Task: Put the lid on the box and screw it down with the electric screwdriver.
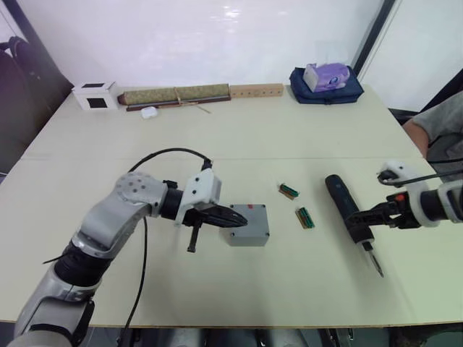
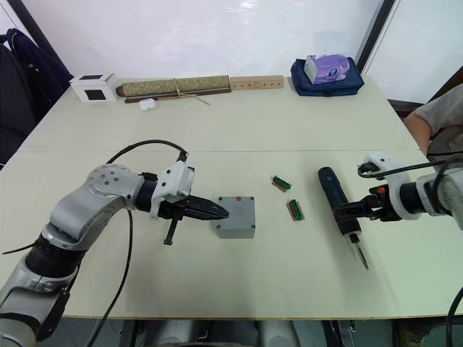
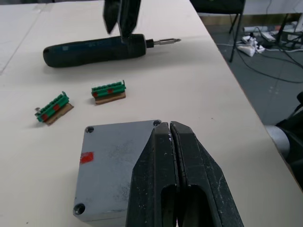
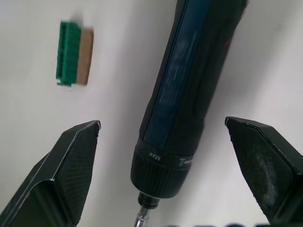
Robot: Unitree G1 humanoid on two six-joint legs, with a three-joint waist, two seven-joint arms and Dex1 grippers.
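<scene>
The grey box stands mid-table with a red mark on its far side. The lid lies flat on it, with screw holes showing at its corners. My left gripper is shut and empty, its tips over the lid's left edge. The electric screwdriver lies on the table to the right, its bit pointing toward the front edge. My right gripper is open and straddles the screwdriver near its bit end, with both fingers clear of it.
Two small green strips lie between box and screwdriver. Along the back edge are a white cube, a rolled mat, a wooden block and a navy bag. A person's arm shows at the right.
</scene>
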